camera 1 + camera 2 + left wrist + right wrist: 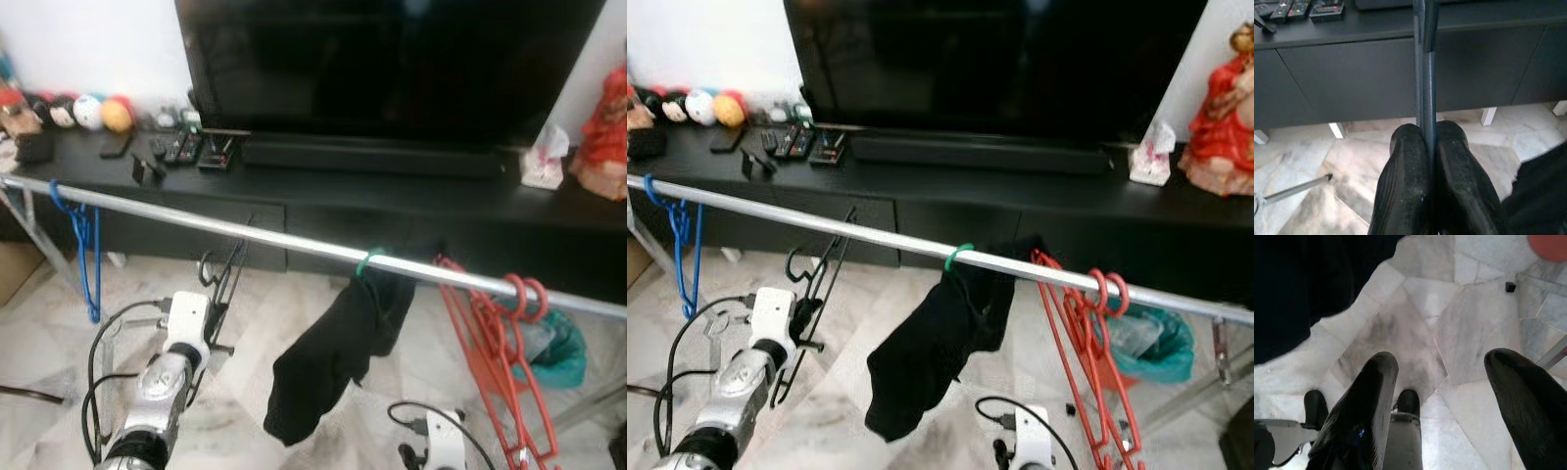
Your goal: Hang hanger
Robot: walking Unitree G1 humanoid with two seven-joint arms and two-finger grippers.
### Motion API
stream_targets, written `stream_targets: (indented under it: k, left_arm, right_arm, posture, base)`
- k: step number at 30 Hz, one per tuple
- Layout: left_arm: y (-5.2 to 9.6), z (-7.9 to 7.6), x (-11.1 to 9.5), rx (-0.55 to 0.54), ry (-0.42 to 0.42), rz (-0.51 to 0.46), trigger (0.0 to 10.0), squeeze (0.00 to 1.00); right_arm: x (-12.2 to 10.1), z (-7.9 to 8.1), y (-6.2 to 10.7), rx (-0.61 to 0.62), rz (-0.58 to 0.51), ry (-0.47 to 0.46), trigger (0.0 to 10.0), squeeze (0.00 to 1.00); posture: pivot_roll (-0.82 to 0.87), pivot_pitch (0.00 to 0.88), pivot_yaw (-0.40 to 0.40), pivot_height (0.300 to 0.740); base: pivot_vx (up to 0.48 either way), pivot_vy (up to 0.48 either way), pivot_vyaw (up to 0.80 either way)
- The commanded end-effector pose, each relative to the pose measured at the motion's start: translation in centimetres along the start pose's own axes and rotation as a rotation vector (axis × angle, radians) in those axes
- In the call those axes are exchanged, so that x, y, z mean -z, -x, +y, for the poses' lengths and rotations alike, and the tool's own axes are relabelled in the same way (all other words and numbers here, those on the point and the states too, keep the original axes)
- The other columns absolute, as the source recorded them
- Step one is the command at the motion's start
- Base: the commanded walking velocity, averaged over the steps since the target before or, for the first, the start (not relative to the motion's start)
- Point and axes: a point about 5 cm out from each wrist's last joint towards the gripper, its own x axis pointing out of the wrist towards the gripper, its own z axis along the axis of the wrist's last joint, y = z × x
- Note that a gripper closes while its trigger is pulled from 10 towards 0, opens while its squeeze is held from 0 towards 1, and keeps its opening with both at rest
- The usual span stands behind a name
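Note:
A silver clothes rail (284, 238) crosses in front of me, sloping down to the right. My left gripper (219, 297) is raised just below and before it, shut on a thin black hanger (231, 266) whose hook stands under the rail. Seen from the left wrist, the fingers (1408, 166) pinch the hanger's bar (1424, 88) edge-on. My right gripper (1444, 382) hangs low over the floor, open and holding nothing; its arm (443, 443) shows at the bottom.
On the rail hang a blue hanger (86, 250) at the far left, a black garment (338, 343) on a green hook (367, 260), and red hangers (490, 338) at the right. Behind stand a black TV console (392, 196) and a TV (392, 59). A teal bag (563, 348) lines a red bin on the marble floor.

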Motion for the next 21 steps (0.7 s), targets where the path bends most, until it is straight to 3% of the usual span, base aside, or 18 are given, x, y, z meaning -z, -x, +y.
stream_targets:
  k: [1,5,15,21]
  left_arm:
    - [-0.2,0.1,-0.6,0.007,-0.009,-0.018,10.0,0.00]
    - [-0.2,0.0,-0.7,0.018,-0.005,-0.027,10.0,0.00]
    - [0.0,0.0,-2.8,0.041,-0.013,-0.150,10.0,0.00]
    - [0.3,0.0,-3.5,0.055,-0.020,-0.177,10.0,0.00]
  right_arm:
    - [-0.3,0.3,-0.1,-0.009,-0.008,-0.004,10.0,0.00]
    - [-0.3,0.4,-0.1,-0.010,-0.008,-0.005,10.0,0.00]
    - [-0.3,0.4,-0.1,-0.008,-0.008,-0.007,10.0,0.00]
    - [-0.4,0.3,-0.1,-0.008,-0.009,-0.008,10.0,0.00]
  posture:
    - [-0.01,0.000,-0.008,0.740]
    - [-0.02,0.000,-0.006,0.740]
    - [-0.01,0.000,-0.008,0.740]
    - [-0.01,0.000,-0.010,0.740]
  base:
    - [0.334,0.000,0.00]
    - [0.323,0.000,0.00]
    - [0.000,0.000,0.00]
    - [0.000,0.000,0.00]
